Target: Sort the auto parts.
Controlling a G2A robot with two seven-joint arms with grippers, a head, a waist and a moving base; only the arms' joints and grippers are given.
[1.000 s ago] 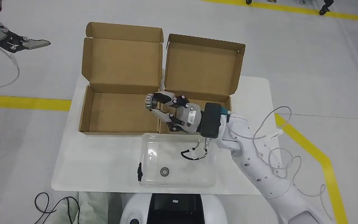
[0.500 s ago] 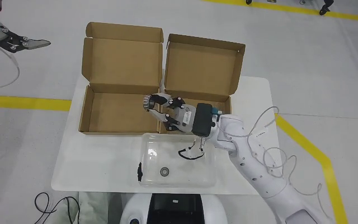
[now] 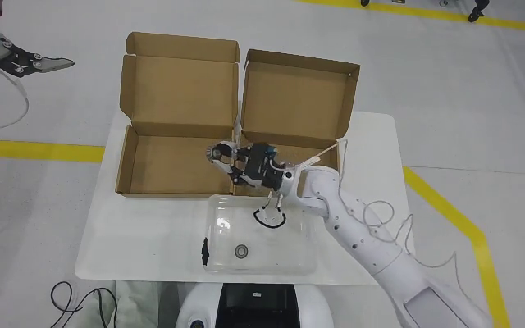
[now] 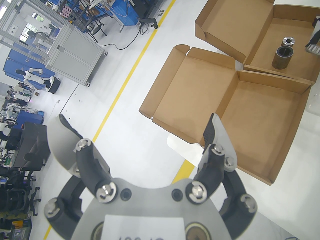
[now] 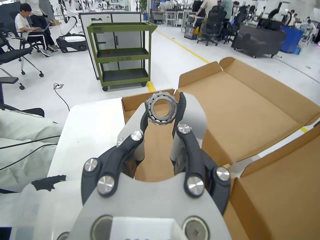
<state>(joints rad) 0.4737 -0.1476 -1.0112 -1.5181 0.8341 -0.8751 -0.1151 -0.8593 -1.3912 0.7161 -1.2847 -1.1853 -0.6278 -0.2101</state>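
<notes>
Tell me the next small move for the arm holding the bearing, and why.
Probably lower the right gripper a little and open it. It is shut on the bearing above the left box's bare floor, near the wall shared with the right box, which holds two sleeves of another kind.

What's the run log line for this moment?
right gripper: shut on bearing | above empty box | left gripper: open, away from table | tray: one small ring inside
</notes>
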